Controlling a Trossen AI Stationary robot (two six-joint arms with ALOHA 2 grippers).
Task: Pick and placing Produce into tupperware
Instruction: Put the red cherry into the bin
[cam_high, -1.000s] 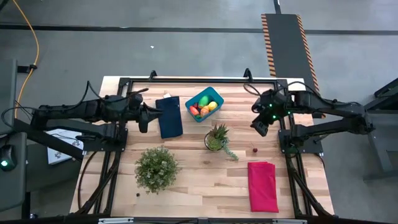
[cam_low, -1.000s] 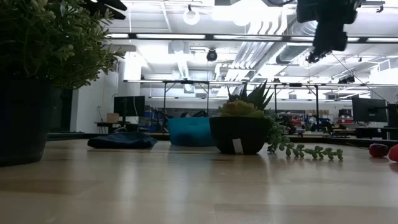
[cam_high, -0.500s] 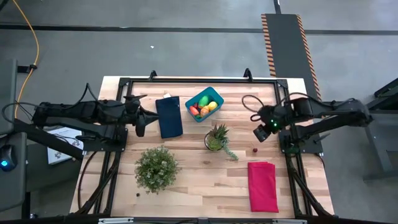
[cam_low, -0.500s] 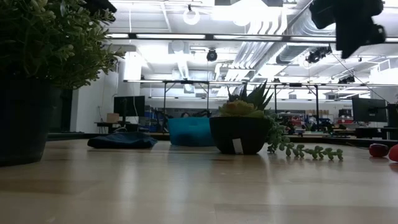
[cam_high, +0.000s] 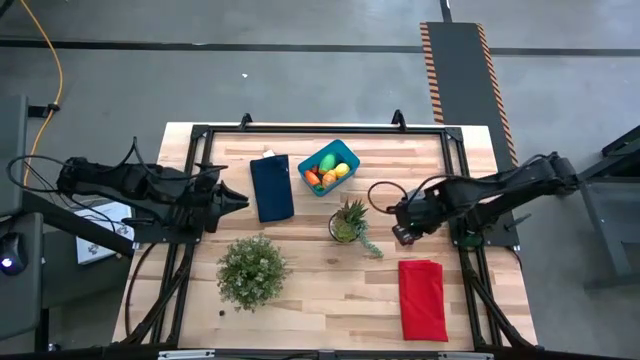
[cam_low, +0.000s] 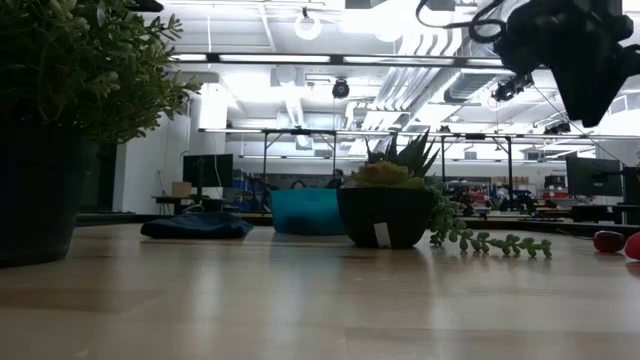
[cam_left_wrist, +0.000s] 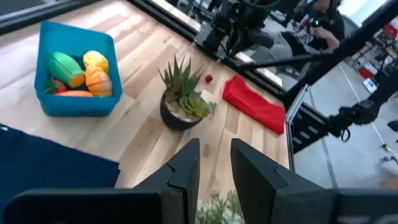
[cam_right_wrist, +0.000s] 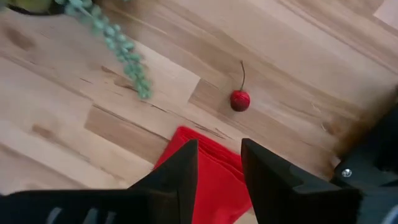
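The blue tupperware (cam_high: 328, 167) sits at the table's far middle. Inside it lie a green oval (cam_left_wrist: 64, 64), a yellow lemon (cam_left_wrist: 95, 60), an orange oval (cam_left_wrist: 99, 80) and a carrot (cam_left_wrist: 73, 93). A small red cherry (cam_right_wrist: 240, 100) with a stem lies on the bare wood right of the spiky plant, hidden from above by my right gripper. My right gripper (cam_right_wrist: 219, 146) hangs over the table beside the cherry, pointing down, open, nothing between its fingers. My left gripper (cam_left_wrist: 216, 148) is open and empty at the table's left side (cam_high: 242, 199).
A spiky plant (cam_high: 348, 222) in a dark pot stands mid-table, its trailing strand (cam_right_wrist: 124, 56) reaching toward the cherry. A bushy potted plant (cam_high: 252, 270) stands near left. A dark blue cloth (cam_high: 271, 187) lies left of the tub, and a red cloth (cam_high: 422, 298) near right.
My right gripper has swung from the far right toward the near edge and the cherry, sinking and rolling about its own axis. My left gripper has swung a little toward the near edge. Neither has changed its opening.
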